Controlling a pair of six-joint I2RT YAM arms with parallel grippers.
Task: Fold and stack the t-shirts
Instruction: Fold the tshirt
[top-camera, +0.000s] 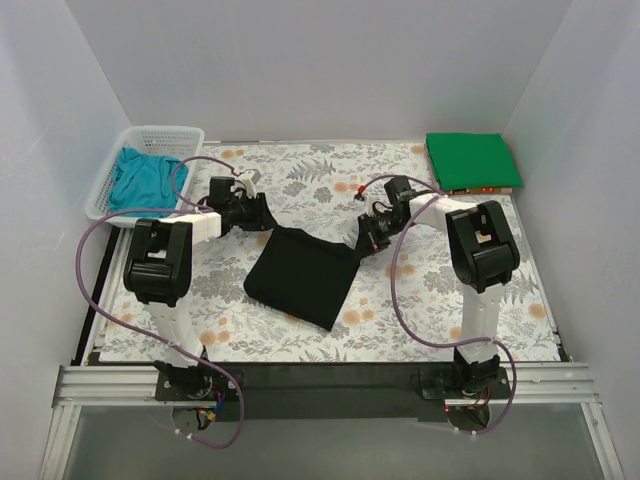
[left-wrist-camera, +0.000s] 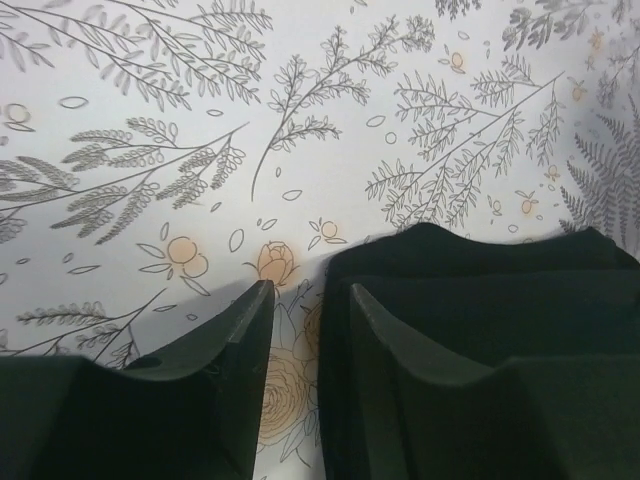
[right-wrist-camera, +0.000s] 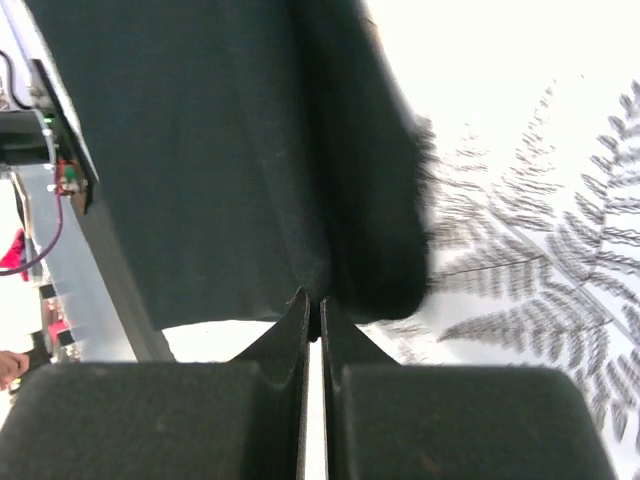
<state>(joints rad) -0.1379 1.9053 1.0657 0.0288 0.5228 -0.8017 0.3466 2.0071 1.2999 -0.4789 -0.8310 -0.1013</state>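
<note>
At mid-table the black t-shirt (top-camera: 300, 278) lies half folded. The right gripper (right-wrist-camera: 312, 303) is clamped on its far corner, the left gripper (left-wrist-camera: 305, 300) has its jaws apart, cloth only beside one finger. Risk: a one-sided lift drags the shirt askew, undoing the fold, since left holds nothing.

This looks like a robot lab test cell, not a home. Plain white walls (top-camera: 320, 70) box in a table (top-camera: 300, 180) on three sides. A bare aluminium rail (top-camera: 110, 385) runs along its near edge, where the left arm (top-camera: 160, 265) and right arm (top-camera: 482, 245) are bolted, purple cables (top-camera: 82, 262) looping loose. The only homely things are the table's flowered cover, a white basket (top-camera: 150, 135), and a black shirt (top-camera: 300, 275), green shirt (top-camera: 468, 160) and teal shirt (top-camera: 140, 178). Blurred gear (right-wrist-camera: 60, 180) in the right wrist view may be electronics.
</note>
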